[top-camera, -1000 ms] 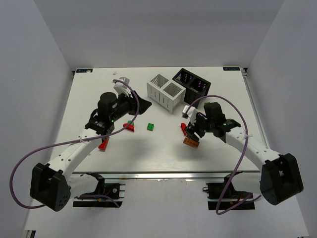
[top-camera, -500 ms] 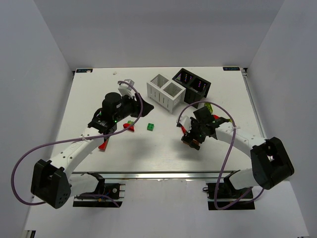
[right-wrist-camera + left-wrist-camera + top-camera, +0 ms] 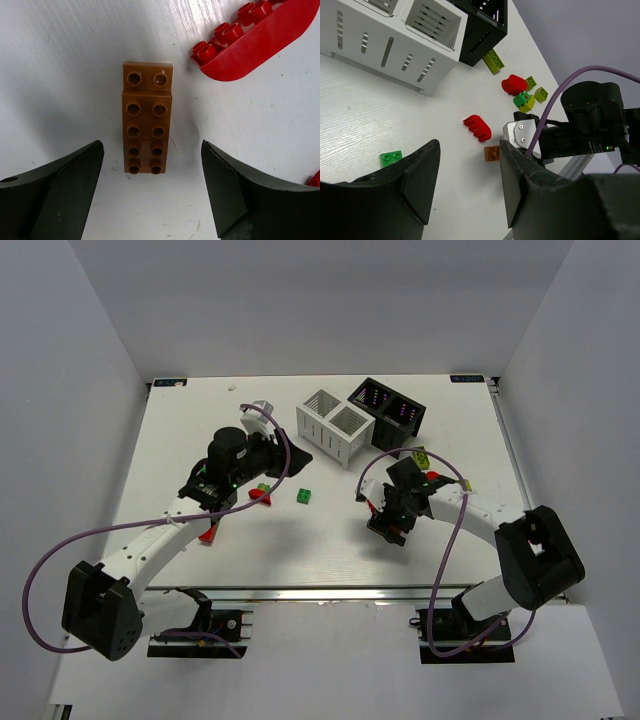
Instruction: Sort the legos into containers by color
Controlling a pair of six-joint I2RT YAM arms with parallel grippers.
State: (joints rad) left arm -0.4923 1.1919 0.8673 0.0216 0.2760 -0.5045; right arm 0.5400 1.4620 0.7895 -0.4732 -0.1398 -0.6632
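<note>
Right gripper [image 3: 151, 146] spread astride brown plate [image 3: 147, 125]; thin plate may be skidded, red brick [image 3: 250, 45] nearby bumped. Left gripper [image 3: 469, 145] spread, empty.

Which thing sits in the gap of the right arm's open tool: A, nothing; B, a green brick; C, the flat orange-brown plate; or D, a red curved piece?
C: the right wrist view shows the orange-brown plate lying flat, studs up, its near end between the spread fingers of the right tool, untouched, while the red curved piece lies off to one side.
</note>
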